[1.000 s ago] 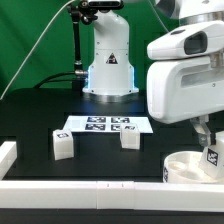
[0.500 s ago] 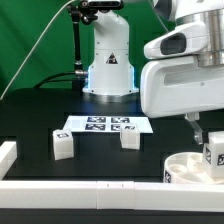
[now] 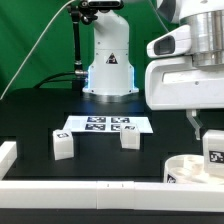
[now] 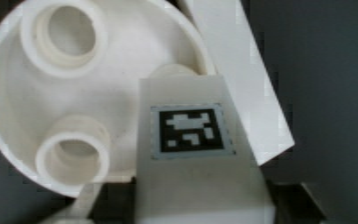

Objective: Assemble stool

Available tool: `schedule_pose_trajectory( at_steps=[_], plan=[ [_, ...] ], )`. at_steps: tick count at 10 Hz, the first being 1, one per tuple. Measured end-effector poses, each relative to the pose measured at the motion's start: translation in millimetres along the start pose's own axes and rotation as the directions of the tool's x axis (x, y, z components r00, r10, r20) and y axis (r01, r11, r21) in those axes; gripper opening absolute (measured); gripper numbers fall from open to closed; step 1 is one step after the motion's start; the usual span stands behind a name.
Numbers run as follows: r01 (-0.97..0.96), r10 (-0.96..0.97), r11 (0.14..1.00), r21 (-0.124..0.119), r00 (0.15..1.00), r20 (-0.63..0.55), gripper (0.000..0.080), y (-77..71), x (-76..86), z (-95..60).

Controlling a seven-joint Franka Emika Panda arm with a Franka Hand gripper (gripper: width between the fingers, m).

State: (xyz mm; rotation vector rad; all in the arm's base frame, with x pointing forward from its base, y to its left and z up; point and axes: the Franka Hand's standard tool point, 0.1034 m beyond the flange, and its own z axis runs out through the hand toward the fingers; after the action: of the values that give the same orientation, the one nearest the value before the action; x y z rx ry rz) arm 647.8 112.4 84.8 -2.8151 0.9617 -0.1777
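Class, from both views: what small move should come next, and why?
Probably line the leg up over an empty socket and lower it: the pincer is shut on the leg above the seat, and both visible sockets stand empty.

Free black table (image 3: 35, 110) fills the left and middle of the exterior view. We find only two loose legs there, one (image 3: 63, 146) lower left and one (image 3: 129, 139) near centre, well apart, with the flat marker board (image 3: 105, 125) behind. The lower right is crowded: the seat (image 3: 185, 168), and a third leg (image 3: 213, 148) in the gripper (image 3: 207, 138) over it. A border rail (image 3: 80, 188) walls the bottom edge, and the robot base (image 3: 108, 60) blocks upper centre.
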Motion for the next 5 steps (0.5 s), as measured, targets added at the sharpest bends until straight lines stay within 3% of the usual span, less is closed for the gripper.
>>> schedule_pose_trajectory(
  at_steps=[3, 5],
  plan=[
    [-0.283, 0.283, 0.959, 0.01, 0.959, 0.016, 0.034, 3.1, 0.6, 0.1],
    [-0.46, 0.46, 0.888, -0.002, 0.888, 0.019, 0.034, 2.0, -3.9, 1.3]
  ],
)
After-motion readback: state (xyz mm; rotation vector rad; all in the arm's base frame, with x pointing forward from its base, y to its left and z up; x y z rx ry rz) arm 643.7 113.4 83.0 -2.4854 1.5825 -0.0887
